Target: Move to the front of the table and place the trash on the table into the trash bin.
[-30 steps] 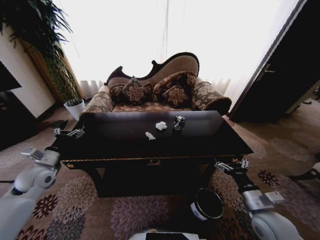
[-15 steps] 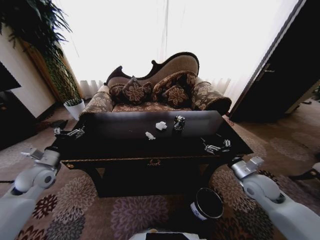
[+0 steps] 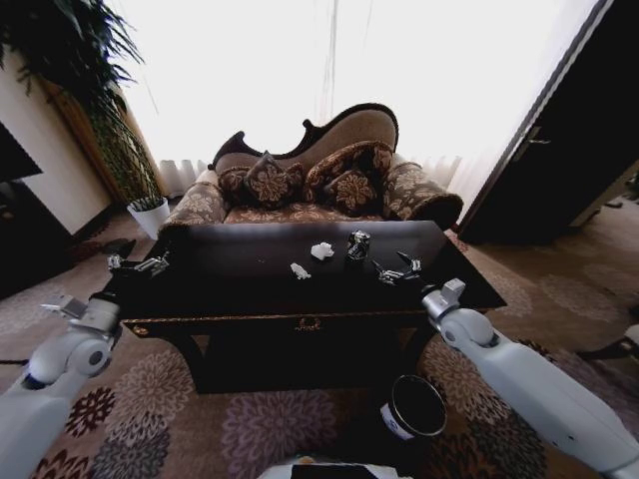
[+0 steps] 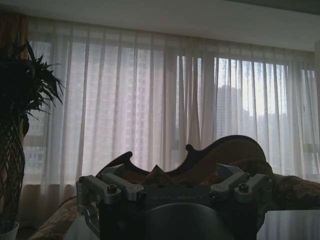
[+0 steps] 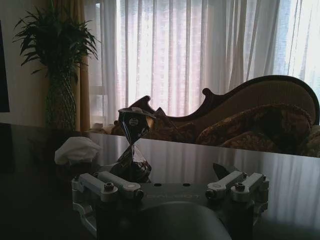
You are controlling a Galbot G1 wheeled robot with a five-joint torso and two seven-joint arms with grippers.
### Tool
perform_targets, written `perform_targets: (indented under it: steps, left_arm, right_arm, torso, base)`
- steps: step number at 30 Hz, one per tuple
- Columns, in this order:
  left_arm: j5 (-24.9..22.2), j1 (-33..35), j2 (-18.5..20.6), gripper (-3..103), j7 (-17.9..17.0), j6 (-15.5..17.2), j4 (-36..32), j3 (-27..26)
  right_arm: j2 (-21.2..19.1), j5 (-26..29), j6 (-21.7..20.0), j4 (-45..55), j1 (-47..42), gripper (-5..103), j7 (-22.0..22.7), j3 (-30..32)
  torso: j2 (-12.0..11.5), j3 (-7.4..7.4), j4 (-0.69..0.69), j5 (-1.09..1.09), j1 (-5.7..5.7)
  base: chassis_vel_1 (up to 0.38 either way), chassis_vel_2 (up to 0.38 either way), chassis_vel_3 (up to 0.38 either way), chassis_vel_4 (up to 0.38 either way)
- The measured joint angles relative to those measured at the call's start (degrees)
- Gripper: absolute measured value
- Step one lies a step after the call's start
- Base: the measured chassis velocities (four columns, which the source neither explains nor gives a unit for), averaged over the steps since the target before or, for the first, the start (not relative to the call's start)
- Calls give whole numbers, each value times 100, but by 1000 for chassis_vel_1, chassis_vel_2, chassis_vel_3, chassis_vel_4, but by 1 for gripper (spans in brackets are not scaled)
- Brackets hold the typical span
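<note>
Now the right pincer [image 3: 395, 269] hangs low over the tabletop [image 3: 250, 289], its fingers spread wide, just beside the shiny crushed can [image 3: 357, 245]. Two white paper wads [image 3: 320, 250] lie near the can. The trash bin [image 3: 414, 407] sits on the floor, far below, near the front of the tabletop. The left pincer [image 3: 140, 264] waits at the far left edge, and it is open. The can looks bent and tippy, so a bump could knock it over or push it away. The shiny top may let it slide.
</note>
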Motion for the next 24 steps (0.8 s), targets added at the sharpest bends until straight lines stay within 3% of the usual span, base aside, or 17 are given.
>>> perform_targets:
  steps: [7, 24]
  left_arm:
    - [0, 0, 0, 100, 1, 0, 0, 0]
    - [0, 0, 0, 100, 2, 0, 0, 0]
  right_arm:
    - [10, 43, -25, -227, 883, 100, -9, -623]
    - [317, -80, -70, -492, 1515, 100, 107, -1441]
  torso:
    - [0, 0, 1, -1, 1]
    - [0, 0, 0, 0, 0]
  base:
    - [0, 0, 0, 0]
    - [0, 0, 0, 0]
